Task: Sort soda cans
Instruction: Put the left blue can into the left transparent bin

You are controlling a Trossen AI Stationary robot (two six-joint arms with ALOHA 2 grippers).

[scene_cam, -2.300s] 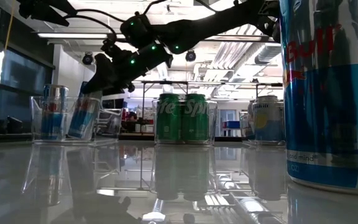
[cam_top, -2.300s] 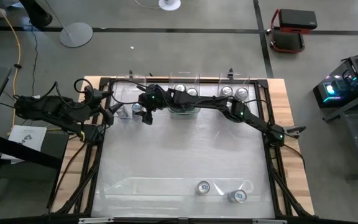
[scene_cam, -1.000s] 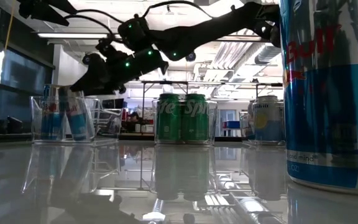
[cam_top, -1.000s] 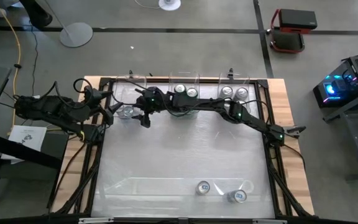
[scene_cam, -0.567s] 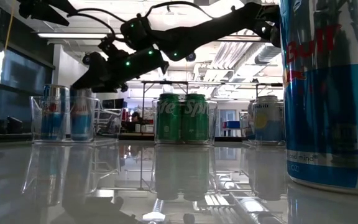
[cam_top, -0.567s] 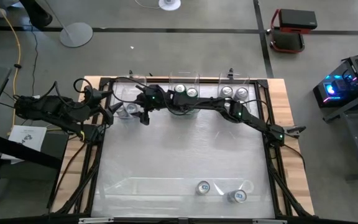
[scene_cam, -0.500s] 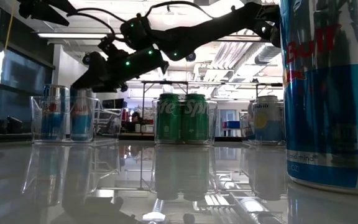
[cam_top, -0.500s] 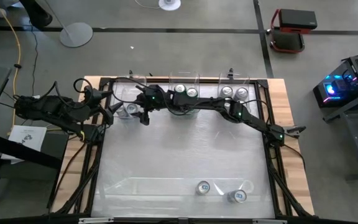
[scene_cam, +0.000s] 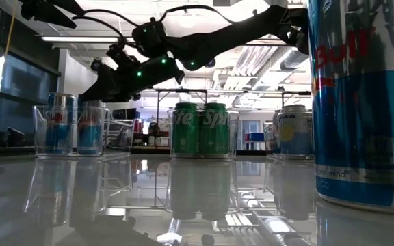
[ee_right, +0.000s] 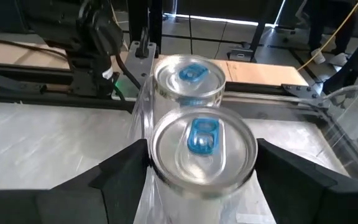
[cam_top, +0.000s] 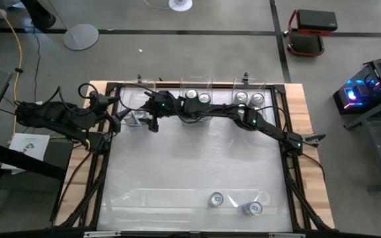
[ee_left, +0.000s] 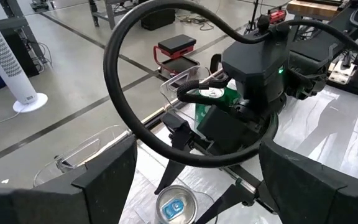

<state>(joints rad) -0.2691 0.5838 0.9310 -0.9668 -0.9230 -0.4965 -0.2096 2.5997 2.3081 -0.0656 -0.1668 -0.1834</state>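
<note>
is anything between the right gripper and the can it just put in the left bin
Nothing visible. The right gripper hangs directly over the blue-tabbed can in the left bin, open fingers flanking its top. A second can stands behind it, beyond the gripper.

The middle of the worktop point(cam_top: 190, 158) lies bare and wide between the back row and the front edge. Along the back stand three clear bins point(cam_top: 196, 99) with cans point(scene_cam: 200, 130) inside, blocking that edge. The right arm point(cam_top: 230, 114) stretches across over the middle bin, its pincer point(cam_top: 152, 120) spread around a can point(ee_right: 202, 149) at the left bin. The left pincer point(cam_top: 114, 118) waits just beside it. Two loose cans point(cam_top: 215, 198) stand near the front edge.
</note>
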